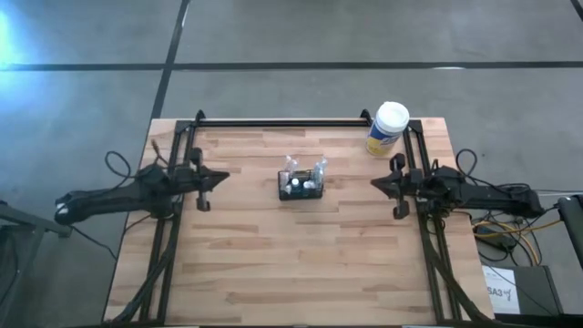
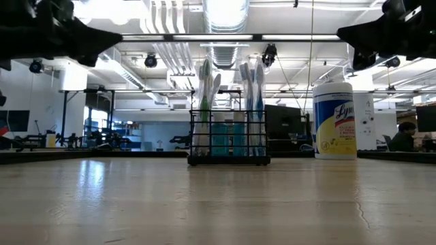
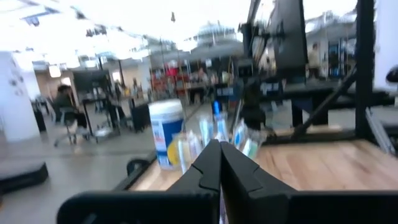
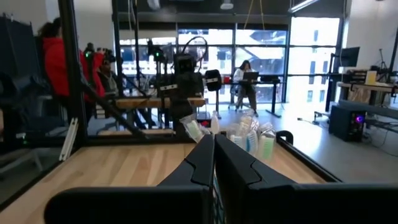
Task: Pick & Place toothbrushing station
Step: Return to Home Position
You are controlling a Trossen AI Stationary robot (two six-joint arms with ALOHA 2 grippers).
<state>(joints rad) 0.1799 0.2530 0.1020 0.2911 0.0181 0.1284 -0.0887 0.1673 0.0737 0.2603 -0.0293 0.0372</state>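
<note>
Looking straight down, the wooden desk [image 1: 273,264] takes up most of the shot, so treat it as the clock face. The left arm [image 1: 118,196] sits out at 9 o'clock and the right arm [image 1: 474,191] at 3, both reaching in across the side rails. I'd guess that's so the middle is free and nothing gets bumped.

The left gripper [image 1: 223,179] points in toward the centre. Its wrist cam shows the two fingers pressed together tip to tip with nothing between them. Same deal for the right gripper [image 1: 375,185]: pinched closed, empty, aimed across the desk at the other arm.

Up at about 1 o'clock, near the far edge, there's a white-lidded canister [image 1: 387,129] with a yellow label. It's well apart from everything else, and to me it looks like clutter rather than part of the job.

The toothbrushing station [image 1: 301,187] is pretty much dead centre, maybe a touch toward 12, and clear of both grippers. From desk level it stands flat and square.

The toothbrushes [image 2: 208,82] stand upright in it, heads up, in two loose bunches. The wire sides seem to be what holds them up. By the look of it the loading is done.
</note>
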